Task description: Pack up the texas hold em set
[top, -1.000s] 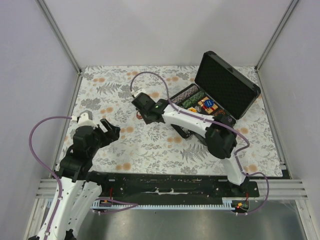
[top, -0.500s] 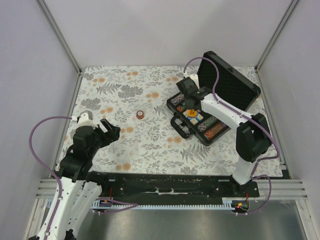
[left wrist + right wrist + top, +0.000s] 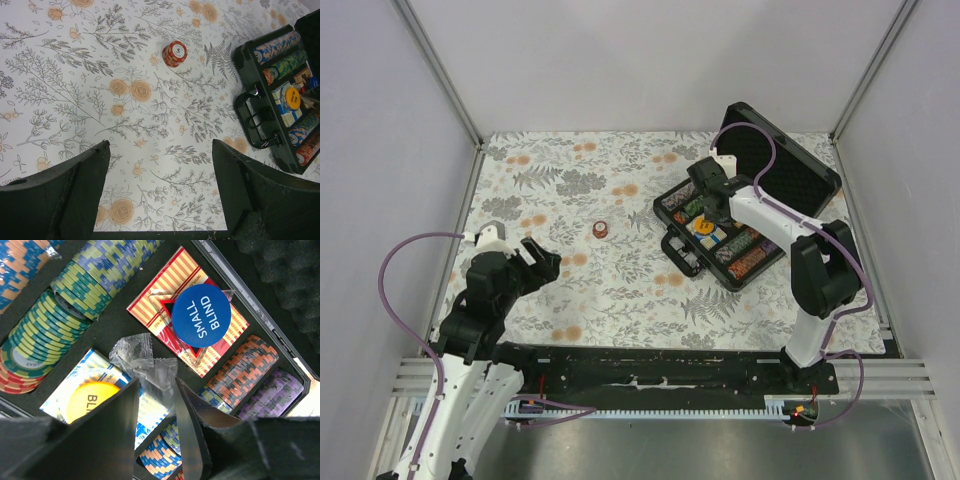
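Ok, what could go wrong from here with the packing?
The clear plastic piece sits only at the right end effector's tips; it could fall onto the SMALL BLIND disc, not into a slot. The red chip stack lies out on the table, so the lid might get shut without it.

Case [image 3: 244, 60] sits at table [image 3: 570, 290] right-centre, its lid [image 3: 790, 175] propped up behind it on the far right. Loose chip stack [image 3: 601, 229] lies on the table left of the case, well apart from it. Inside the case, chip rows [image 3: 65, 305] fill the outer slots and two card decks [image 3: 150, 295] lie between them, a disc [image 3: 201, 315] on each. Right gripper [image 3: 157, 382] hangs over the decks with a plastic piece [image 3: 142, 357] at its fingertips. Left gripper [image 3: 545, 262] is near-left of the stack, above the table, touching nothing.
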You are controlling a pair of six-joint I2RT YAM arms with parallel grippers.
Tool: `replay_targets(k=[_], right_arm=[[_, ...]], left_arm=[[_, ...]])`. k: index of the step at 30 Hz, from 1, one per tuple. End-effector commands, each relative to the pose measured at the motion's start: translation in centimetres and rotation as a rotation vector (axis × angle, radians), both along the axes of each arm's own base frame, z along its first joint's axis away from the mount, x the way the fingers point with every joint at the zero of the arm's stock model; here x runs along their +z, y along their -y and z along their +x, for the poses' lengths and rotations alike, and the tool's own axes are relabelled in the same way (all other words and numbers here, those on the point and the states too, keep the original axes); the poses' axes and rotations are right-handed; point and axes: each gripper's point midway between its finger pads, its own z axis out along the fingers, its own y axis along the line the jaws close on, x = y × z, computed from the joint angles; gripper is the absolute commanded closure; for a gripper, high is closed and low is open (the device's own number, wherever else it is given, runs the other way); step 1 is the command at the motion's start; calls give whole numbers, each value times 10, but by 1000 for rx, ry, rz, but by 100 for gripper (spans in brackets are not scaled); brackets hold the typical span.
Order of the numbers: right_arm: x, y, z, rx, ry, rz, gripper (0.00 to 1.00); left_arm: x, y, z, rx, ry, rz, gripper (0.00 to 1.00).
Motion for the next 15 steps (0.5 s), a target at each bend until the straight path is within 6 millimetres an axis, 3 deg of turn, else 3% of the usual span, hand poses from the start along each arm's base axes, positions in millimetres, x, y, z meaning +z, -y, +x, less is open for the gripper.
replay_targets(k=[1,8,15], right_arm=[[5,6,9,-53,40,-22,55],[35,-3,11,-26,95,42,45],[58,-61,9,159,109,202,42]], left_arm=[[6,0,2,7,21,-2,12],[4,-1,3,11,14,-2,12],[3,0,3,11,6,-2,12]])
